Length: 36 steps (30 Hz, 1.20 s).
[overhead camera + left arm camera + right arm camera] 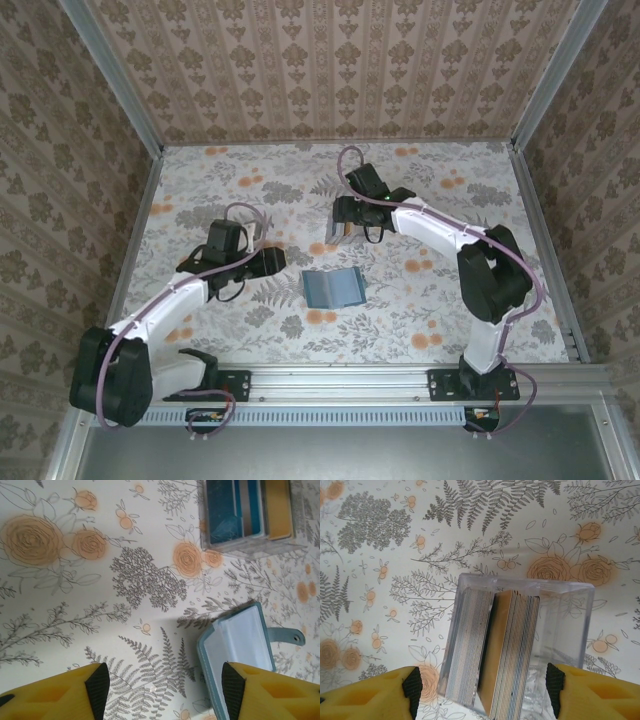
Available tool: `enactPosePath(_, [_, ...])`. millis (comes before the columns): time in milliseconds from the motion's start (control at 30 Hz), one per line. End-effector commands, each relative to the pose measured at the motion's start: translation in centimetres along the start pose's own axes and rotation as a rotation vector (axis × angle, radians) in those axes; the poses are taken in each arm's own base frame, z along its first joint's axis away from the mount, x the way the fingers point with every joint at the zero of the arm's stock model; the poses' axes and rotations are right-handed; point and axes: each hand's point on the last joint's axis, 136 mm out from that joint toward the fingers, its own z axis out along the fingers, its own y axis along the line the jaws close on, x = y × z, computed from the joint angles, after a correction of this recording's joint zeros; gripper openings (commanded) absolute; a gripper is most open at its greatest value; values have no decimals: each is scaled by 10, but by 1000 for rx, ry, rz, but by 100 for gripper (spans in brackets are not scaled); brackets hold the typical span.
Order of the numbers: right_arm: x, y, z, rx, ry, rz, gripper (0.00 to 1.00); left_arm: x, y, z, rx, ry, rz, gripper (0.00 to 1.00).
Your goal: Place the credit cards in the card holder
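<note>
The clear card holder (570,625) stands on the flowered table with two packs of cards upright in its slots. A yellow-orange card (499,655) faces the gap between the packs. My right gripper (483,690) is open just above the holder, a pad on each side of its near end, touching nothing. In the left wrist view the holder (250,542) shows a blue card (222,507) and a yellow-orange card (277,505) inside. My left gripper (165,692) is open over bare table. From above, the right gripper (352,222) covers most of the holder (333,232); the left gripper (278,262) lies to its lower left.
A grey-blue folding wallet (240,652) lies open beside my left gripper's right finger, its strap pointing right. It sits mid-table (333,288) between the two arms. Patterned walls with metal rails (140,120) close in the table on three sides.
</note>
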Motion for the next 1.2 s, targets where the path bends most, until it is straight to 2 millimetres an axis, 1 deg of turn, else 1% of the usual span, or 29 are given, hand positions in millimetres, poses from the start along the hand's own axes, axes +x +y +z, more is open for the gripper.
enactPosePath(0, [2,-4,9,23,38,-4,70,38,-3,8,68,116,-29,64])
enactPosePath(100, [5,-11,15,43,45,8,70,56,-12,13,104,177,-29,64])
enactPosePath(167, [7,-8,19,20,62,15,70,68,-17,17,87,206,17,64])
enactPosePath(233, [11,-2,23,-11,89,19,69,72,-16,20,69,219,26,64])
enactPosePath(300, [14,4,25,-47,103,25,68,74,-17,23,72,237,16,63])
enactPosePath(400, [15,6,26,-57,111,35,68,78,-20,27,79,247,17,61])
enactPosePath(533, [20,4,28,-45,134,65,68,83,-24,36,94,290,16,52])
enactPosePath(633, [22,8,29,-71,147,75,68,87,-18,40,64,300,17,49])
enactPosePath(700, [22,16,24,-112,148,73,66,87,-15,42,53,302,13,47])
enactPosePath(767, [17,22,15,-157,122,71,66,87,-17,44,56,312,14,47])
enactPosePath(833, [10,29,7,-198,89,65,65,88,-13,45,43,314,14,46])
enactPosePath(933, [6,33,2,-228,80,58,64,90,-9,49,32,317,4,45])
enactPosePath(1000, [8,32,4,-233,88,68,61,91,-11,49,40,331,5,44])
enactPosePath(1067, [9,32,7,-250,91,85,57,91,-8,48,24,327,8,44])
enactPosePath(1167, [9,34,6,-273,96,97,52,93,-3,49,9,320,-1,44])
